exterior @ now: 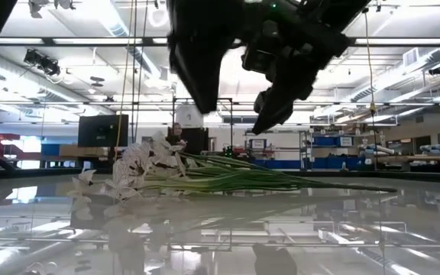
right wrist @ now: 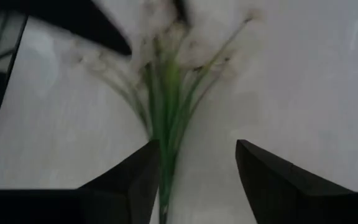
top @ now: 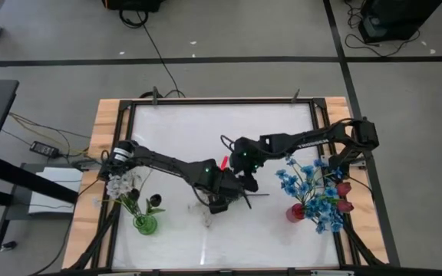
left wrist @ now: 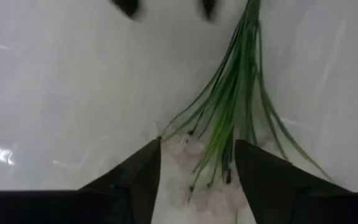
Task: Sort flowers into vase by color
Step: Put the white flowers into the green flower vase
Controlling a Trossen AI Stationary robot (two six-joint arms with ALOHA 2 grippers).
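Observation:
A white small-blossom spray (top: 208,213) lies flat on the table, its blossoms (exterior: 137,169) toward the left and its green stems (exterior: 281,182) running right. My left gripper (left wrist: 197,146) hangs open above the blossom end, with the stems (left wrist: 232,99) running away from it. My right gripper (right wrist: 197,146) hangs open above the stems (right wrist: 166,118), looking along them to the blossoms. In the high view the left gripper (top: 219,201) and the right gripper (top: 245,182) are close together over the spray. The low view shows both clear of it.
A green vase (top: 146,223) near the table's left edge holds white sprays and dark buds. A red vase (top: 295,212) near the right edge holds blue blossoms (top: 313,188) and dark red tulips (top: 344,198). The white tabletop (top: 206,130) is bare toward the far side.

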